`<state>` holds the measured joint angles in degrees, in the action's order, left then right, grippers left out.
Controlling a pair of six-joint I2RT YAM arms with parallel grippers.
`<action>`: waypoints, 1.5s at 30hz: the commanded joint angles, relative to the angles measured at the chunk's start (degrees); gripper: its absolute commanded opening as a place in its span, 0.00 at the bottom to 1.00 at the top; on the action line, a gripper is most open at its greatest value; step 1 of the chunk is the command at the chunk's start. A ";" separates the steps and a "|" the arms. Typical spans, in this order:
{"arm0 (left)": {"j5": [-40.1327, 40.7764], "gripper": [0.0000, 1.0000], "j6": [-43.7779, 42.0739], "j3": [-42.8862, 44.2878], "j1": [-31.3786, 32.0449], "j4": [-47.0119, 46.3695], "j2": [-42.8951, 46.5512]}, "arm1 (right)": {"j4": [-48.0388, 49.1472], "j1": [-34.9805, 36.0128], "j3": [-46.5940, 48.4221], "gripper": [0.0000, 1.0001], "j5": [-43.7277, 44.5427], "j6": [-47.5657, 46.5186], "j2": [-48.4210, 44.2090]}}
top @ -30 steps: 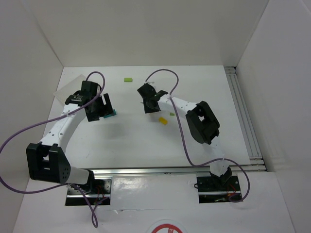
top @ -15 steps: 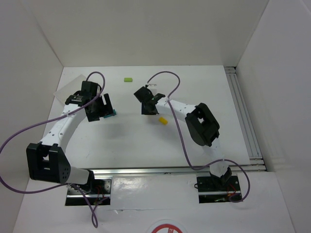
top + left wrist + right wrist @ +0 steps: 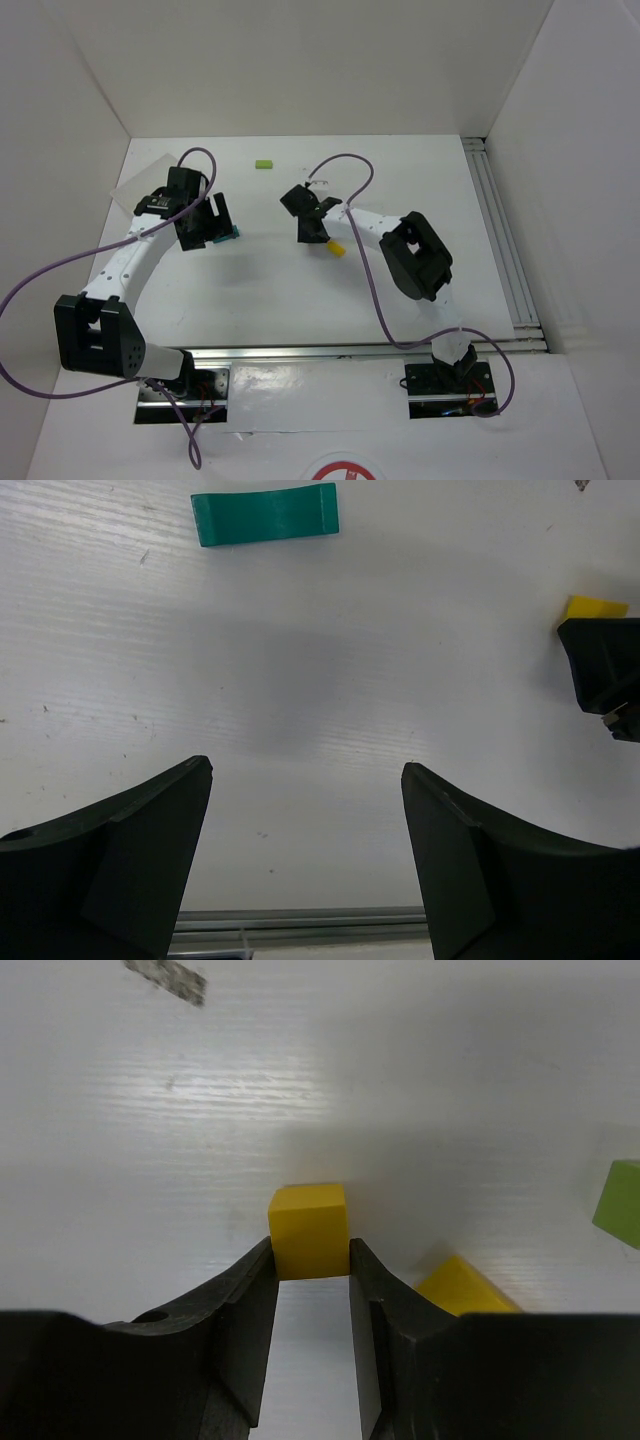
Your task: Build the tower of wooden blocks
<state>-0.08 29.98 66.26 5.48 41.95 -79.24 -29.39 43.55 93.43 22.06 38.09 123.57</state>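
Note:
My right gripper (image 3: 310,1260) is shut on a small yellow block (image 3: 309,1230), held low over the white table. In the top view the gripper (image 3: 312,226) hides that block. A second yellow block (image 3: 458,1286) lies just right of the fingers and shows in the top view (image 3: 337,247). The light green block (image 3: 263,164) lies far back; the edge of another green block shows in the right wrist view (image 3: 622,1204). The teal arch piece (image 3: 265,514) lies flat ahead of my open, empty left gripper (image 3: 305,780), beside it in the top view (image 3: 232,235).
A white tray (image 3: 143,177) lies at the back left, behind the left arm. Metal rails (image 3: 500,230) run along the table's right side. White walls enclose the table. The right gripper's black body (image 3: 603,675) shows at the right edge of the left wrist view.
The right gripper has shifted a little nearer and rightward, toward the yellow block on the table. The left arm has not moved.

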 commanded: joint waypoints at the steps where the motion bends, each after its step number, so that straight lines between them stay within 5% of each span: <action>1: -0.71 0.90 -0.88 0.01 -0.29 -0.65 0.23 | 0.90 -0.66 -3.51 0.40 1.49 0.59 -2.72; 32: -0.19 0.90 -0.88 0.01 0.77 -0.65 -0.30 | 2.05 -3.91 -6.86 0.46 2.02 -0.64 -3.51; 41: -0.19 0.89 -0.88 -0.52 0.77 -0.65 -0.30 | 0.82 -3.91 -2.91 0.76 1.40 -4.24 -6.04; 45: -0.19 0.89 -0.88 -0.52 0.77 -0.65 -0.30 | 0.21 -3.91 -2.28 0.81 1.40 -6.61 -10.53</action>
<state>-0.27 29.98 66.19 5.93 41.95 -79.46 -28.73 39.94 88.16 22.96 33.78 120.46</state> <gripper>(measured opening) 0.887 0.809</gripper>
